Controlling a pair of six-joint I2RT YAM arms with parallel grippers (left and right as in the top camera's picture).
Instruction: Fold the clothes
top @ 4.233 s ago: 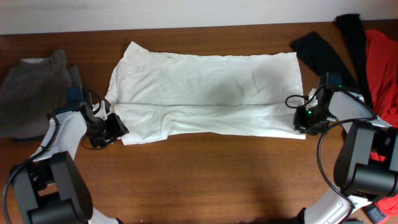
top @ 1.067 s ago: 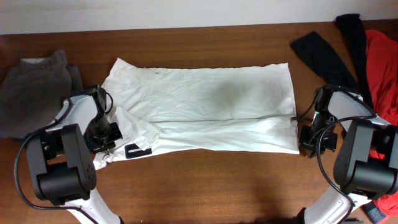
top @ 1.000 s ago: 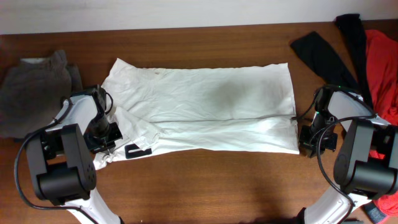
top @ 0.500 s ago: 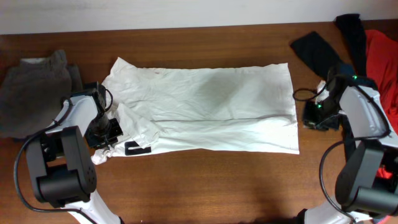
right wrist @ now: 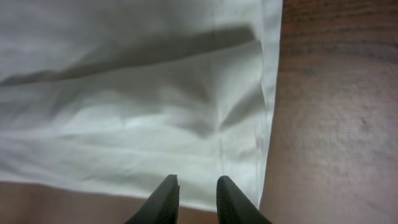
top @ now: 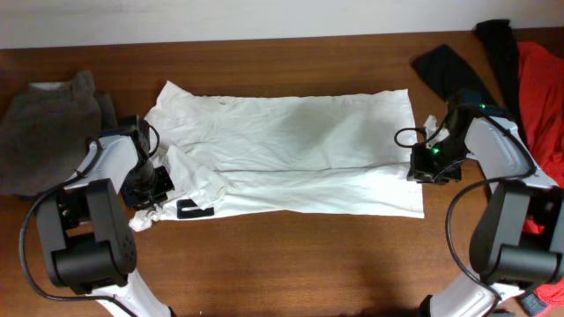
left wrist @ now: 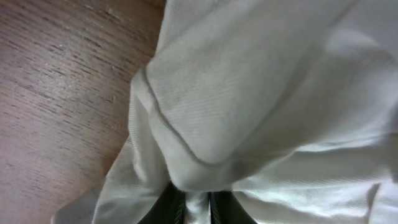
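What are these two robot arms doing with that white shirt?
They are folding clothes on a wooden table. A white T-shirt lies spread out, already doubled over lengthwise. The left hand pinches a bunch of its cloth at one end, while the right hand hovers open over the opposite edge. A black garment and an orange-red one lie off to the side.

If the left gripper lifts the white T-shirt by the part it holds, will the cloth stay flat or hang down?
Probably floppy: the white T-shirt bunches into soft folds where the left gripper pinches it. It looks thin, with grey showing through, so it would likely drape and drag, not lift flat.
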